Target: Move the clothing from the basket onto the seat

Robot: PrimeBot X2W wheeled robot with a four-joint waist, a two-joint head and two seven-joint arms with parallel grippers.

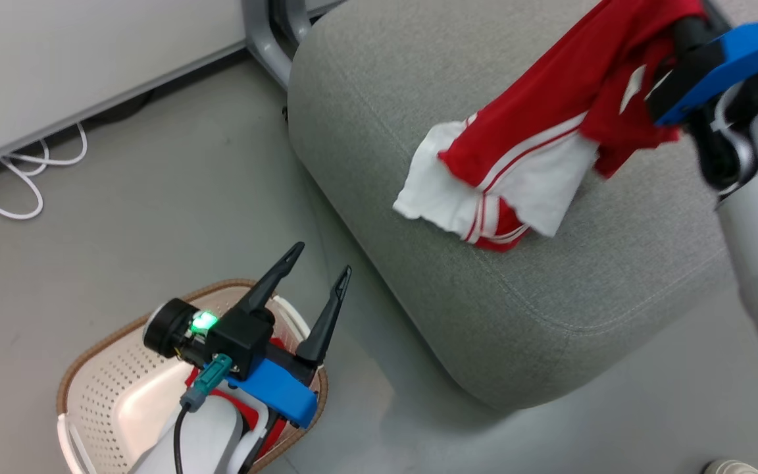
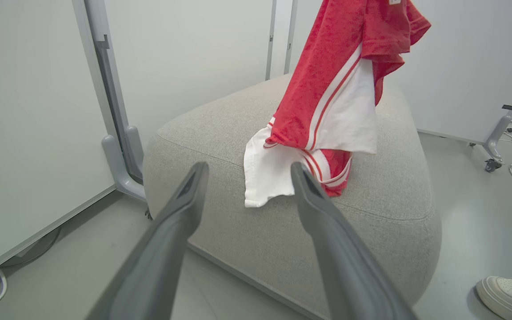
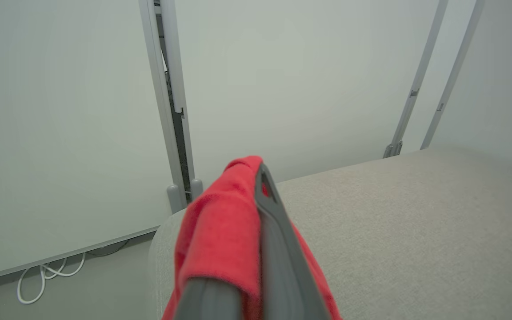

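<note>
A red and white garment [image 1: 537, 141] with striped trim hangs from my right gripper [image 1: 678, 33], which is shut on its red top end. Its white lower end [image 2: 265, 178] touches the grey seat [image 1: 418, 99] near the front corner. In the right wrist view the gripper [image 3: 260, 178] has red cloth pinched and draped over the left finger. My left gripper [image 1: 321, 259] stands open and empty above the cream basket [image 1: 99, 388] on the floor, pointing toward the seat [image 2: 371, 200]. A bit of plain red clothing [image 1: 278, 429] shows in the basket under my left wrist.
White cables [image 1: 17, 184] lie on the floor by the white partition wall. A grey stand foot [image 1: 267, 46] sits behind the seat's left corner. A person's shoe [image 2: 500, 293] is on the floor right of the seat. Bare floor lies between basket and seat.
</note>
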